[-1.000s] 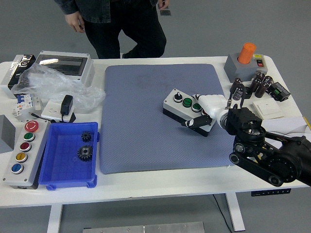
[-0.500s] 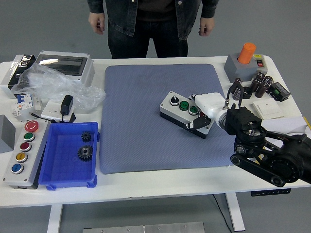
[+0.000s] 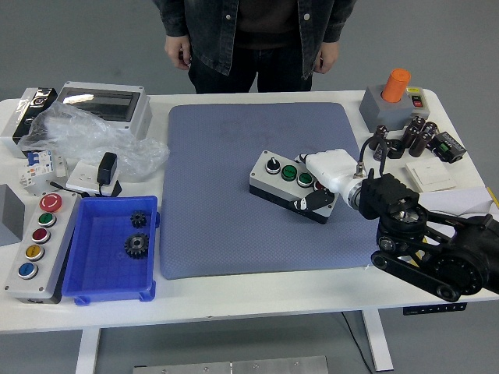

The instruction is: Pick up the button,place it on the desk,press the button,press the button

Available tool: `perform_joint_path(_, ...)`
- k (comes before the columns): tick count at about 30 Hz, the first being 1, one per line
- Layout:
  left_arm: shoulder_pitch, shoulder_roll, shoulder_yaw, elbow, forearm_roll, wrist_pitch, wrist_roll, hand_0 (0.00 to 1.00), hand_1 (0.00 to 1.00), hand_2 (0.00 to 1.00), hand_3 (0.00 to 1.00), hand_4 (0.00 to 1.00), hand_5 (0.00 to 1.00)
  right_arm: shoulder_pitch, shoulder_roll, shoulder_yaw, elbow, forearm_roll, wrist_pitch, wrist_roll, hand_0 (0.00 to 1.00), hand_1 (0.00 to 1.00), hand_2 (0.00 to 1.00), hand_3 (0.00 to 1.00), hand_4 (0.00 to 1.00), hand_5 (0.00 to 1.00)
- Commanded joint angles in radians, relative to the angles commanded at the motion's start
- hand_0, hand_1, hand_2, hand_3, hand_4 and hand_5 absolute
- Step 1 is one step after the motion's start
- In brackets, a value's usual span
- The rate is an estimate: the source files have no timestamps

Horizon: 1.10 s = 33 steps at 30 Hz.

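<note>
Button box (image 3: 282, 181), grey lid over black base, four controls in a row: lies on the blue mat (image 3: 234, 179), toward 3 o'clock from the mat's middle, long axis running 10 to 4 o'clock. Looks rigid, moulded plastic, probably fairly light yet bulky for one hand; smooth sides likely slippery, textured mat beneath likely to resist sliding. Best held across the short sides or pinched at one end, clear of the button caps. Nothing fragile apart from the protruding knob at the 10 o'clock end.

Right hand (image 3: 323, 183) wraps the box's 4 o'clock end: white palm over the top, dark finger down the near side, closed on the box. Box end under the palm partly hidden, but a red button there can be made out. Whether the base rests flat on the mat or rides slightly lifted: cannot tell. Left hand out of sight.

Person (image 3: 253, 39) stands at 12 o'clock beyond the counter (image 3: 234, 300), hands hanging idle, cut off above the chest.

Labels beside the caps too small to read.
</note>
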Motion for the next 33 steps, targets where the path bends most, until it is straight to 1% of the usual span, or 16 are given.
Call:
perform_joint_path(5,-0.001,0.0,0.002,0.0,0.0,0.003,-0.002,0.702,0.742,0.696,0.763,0.776,0.311,0.03,-0.021,-0.053,0.014,-0.006,-0.021,0.047,0.3,0.582,0.602,0.652,0.684,0.233)
perform_joint_path(6,-0.001,0.0,0.003,0.0,-0.001,0.003,-0.002,0.704,0.744,0.696,0.767,0.782,0.33,0.037,-0.024,-0.062,0.017,-0.008,-0.025,0.054,0.318,0.603,0.591,0.642,0.624,0.053)
perform_joint_path(11,-0.002,-0.001,0.008,0.0,-0.003,0.003,-0.002,0.704,0.744,0.696,0.767,0.782,0.33,0.069,-0.039,-0.108,0.03,-0.021,-0.045,0.09,0.318,0.603,0.591,0.642,0.624,0.053)
perform_joint_path(12,-0.002,-0.001,0.01,0.0,-0.004,0.003,-0.001,0.706,0.745,0.697,0.768,0.783,0.34,0.079,-0.042,-0.123,0.033,-0.024,-0.05,0.102,0.365,0.621,0.596,0.611,0.55,0.002)
perform_joint_path(17,-0.003,-0.002,0.015,0.001,-0.006,0.003,-0.001,0.706,0.745,0.697,0.768,0.783,0.34,0.129,-0.054,-0.178,0.041,-0.036,-0.063,0.157,0.365,0.621,0.596,0.611,0.55,0.002)
perform_joint_path(18,-0.004,-0.002,0.015,0.001,-0.006,0.003,-0.002,0.707,0.745,0.697,0.767,0.788,0.347,0.139,-0.057,-0.186,0.041,-0.037,-0.061,0.164,0.377,0.623,0.6,0.607,0.529,0.002)
perform_joint_path(23,-0.005,-0.003,0.019,0.002,-0.008,0.002,-0.002,0.707,0.745,0.697,0.767,0.788,0.347,0.193,-0.068,-0.225,0.037,-0.04,-0.043,0.194,0.377,0.623,0.6,0.607,0.529,0.002)
perform_joint_path(24,-0.005,-0.003,0.02,0.002,-0.009,0.002,-0.002,0.707,0.746,0.698,0.767,0.788,0.349,0.206,-0.069,-0.238,0.036,-0.039,-0.039,0.2,0.435,0.632,0.634,0.603,0.524,0.002)
perform_joint_path(29,-0.008,-0.003,0.021,0.002,-0.009,0.003,-0.004,0.707,0.746,0.698,0.767,0.788,0.349,0.243,-0.062,-0.286,0.014,-0.035,-0.04,0.23,0.435,0.632,0.634,0.603,0.524,0.002)
perform_joint_path(30,-0.009,-0.003,0.021,0.002,-0.009,0.003,-0.004,0.708,0.746,0.698,0.767,0.793,0.361,0.249,-0.06,-0.298,0.009,-0.036,-0.042,0.238,0.54,0.657,0.675,0.603,0.515,0.002)
perform_joint_path(33,-0.01,-0.001,0.024,0.002,-0.011,0.003,-0.005,0.708,0.746,0.698,0.767,0.793,0.361,0.259,-0.057,-0.314,0.004,-0.035,-0.047,0.249,0.54,0.657,0.675,0.603,0.515,0.002)
